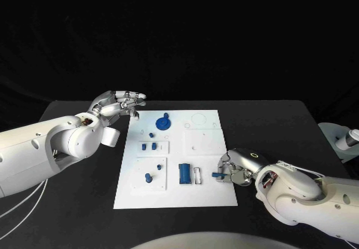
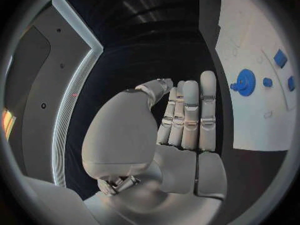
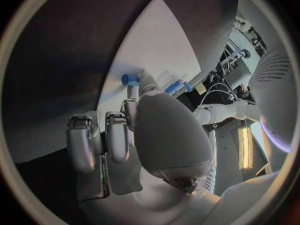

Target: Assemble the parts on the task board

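The task board lay in the middle of the black table, long side running away from the robot. On it stood several blue parts: a round disc-shaped part near the far end, two small blocks in a recessed panel at mid-board, two small pegs in the near left panel, and a tall rectangular block beside a white slot.

At the board's near right edge the right hand hovered, pinching a small blue part at its fingertips. The right wrist view confirmed a blue piece at the fingertip, held over the white board surface. That part was above and to the right of the rectangular block and the slot.

The left hand hovered off the board's far left corner, holding nothing. In the left wrist view its fingers lay straight and side by side, the disc-shaped part near them but apart.

Judged risks: the pinch on the small part appeared slight, so it could slip or rotate during seating. The hand hid its own target, so misalignment with the socket seemed likely. A sideways push could nudge the rectangular block or shift the unrestrained board.
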